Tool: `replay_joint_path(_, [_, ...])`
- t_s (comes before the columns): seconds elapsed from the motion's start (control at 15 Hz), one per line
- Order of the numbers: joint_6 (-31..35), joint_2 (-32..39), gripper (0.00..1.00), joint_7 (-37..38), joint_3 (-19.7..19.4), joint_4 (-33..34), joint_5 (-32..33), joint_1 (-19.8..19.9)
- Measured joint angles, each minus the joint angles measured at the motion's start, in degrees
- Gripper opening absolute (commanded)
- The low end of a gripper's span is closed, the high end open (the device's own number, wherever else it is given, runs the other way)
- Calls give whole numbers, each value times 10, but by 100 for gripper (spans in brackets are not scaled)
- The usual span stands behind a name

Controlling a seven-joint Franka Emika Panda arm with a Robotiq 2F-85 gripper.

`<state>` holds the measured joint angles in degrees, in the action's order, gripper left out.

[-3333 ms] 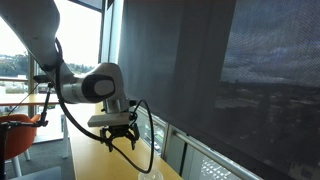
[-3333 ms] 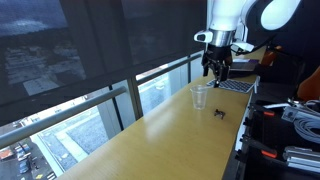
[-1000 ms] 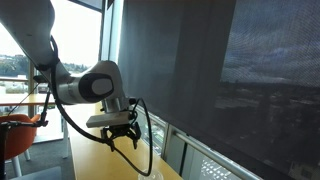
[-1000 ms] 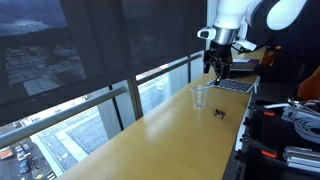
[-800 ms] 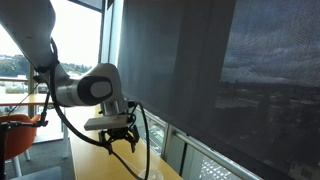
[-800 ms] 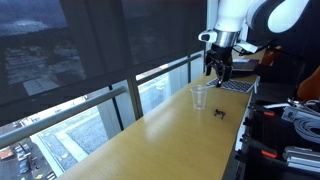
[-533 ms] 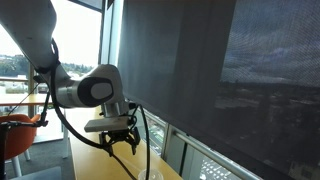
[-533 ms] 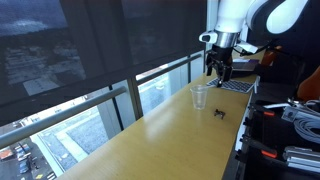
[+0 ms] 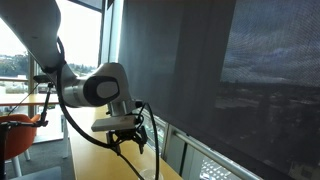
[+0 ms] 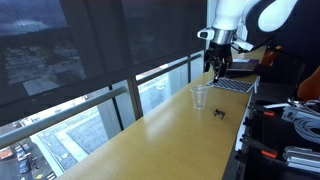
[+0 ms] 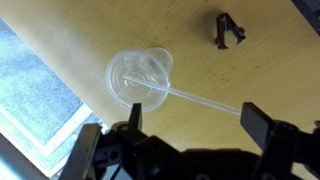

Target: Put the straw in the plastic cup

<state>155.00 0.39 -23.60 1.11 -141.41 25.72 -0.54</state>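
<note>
The small translucent plastic cup (image 11: 136,75) stands on the wooden table, seen from above in the wrist view. A clear straw (image 11: 200,100) has one end inside the cup and leans out over its rim toward my right finger. My gripper (image 11: 192,118) is open and hovers above, with its fingers on either side of the straw and not touching it. In an exterior view the gripper (image 10: 217,67) hangs above and just behind the cup (image 10: 200,96). In an exterior view the gripper (image 9: 128,143) shows with fingers spread.
A small black clip (image 11: 230,30) lies on the table near the cup; it also shows in an exterior view (image 10: 220,112). A flat grid-patterned pad lies behind the cup. The table edge runs along a glass railing (image 10: 150,90). Equipment racks (image 10: 285,130) stand beside the table.
The arm has shifted slightly sideways over the cup. The gripper stays open. The cup, straw and clip have not moved.
</note>
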Motion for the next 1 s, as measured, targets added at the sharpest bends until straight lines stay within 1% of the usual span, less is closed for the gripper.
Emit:
replay_joint_path(0.33, [1, 4, 100, 0, 1, 8, 0, -1])
replay_joint_path(1.0, [1, 2, 100, 3, 20, 0, 1, -25])
